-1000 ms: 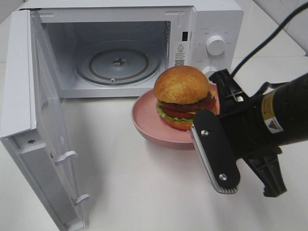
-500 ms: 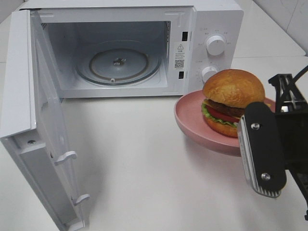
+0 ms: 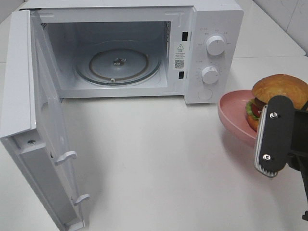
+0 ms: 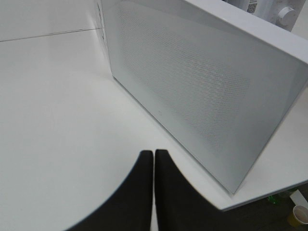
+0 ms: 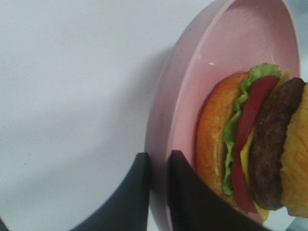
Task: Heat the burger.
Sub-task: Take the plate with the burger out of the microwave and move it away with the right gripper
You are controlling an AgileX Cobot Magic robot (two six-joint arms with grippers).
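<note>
One burger (image 3: 281, 91) on one pink plate (image 3: 231, 113), plate rim pinched by right end effector (image 5: 159, 166); one microwave (image 3: 211, 19); left end effector (image 4: 154, 159) clenched.

High camera overlooks microwave (image 3: 125, 48); wrist cameras sit close.

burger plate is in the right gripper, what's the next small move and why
Probably carry the pink plate further right, away from the open microwave. The right gripper is shut on the plate's rim with the burger still on it, far right of the cavity, while the door stands wide open and the glass turntable sits bare.
</note>
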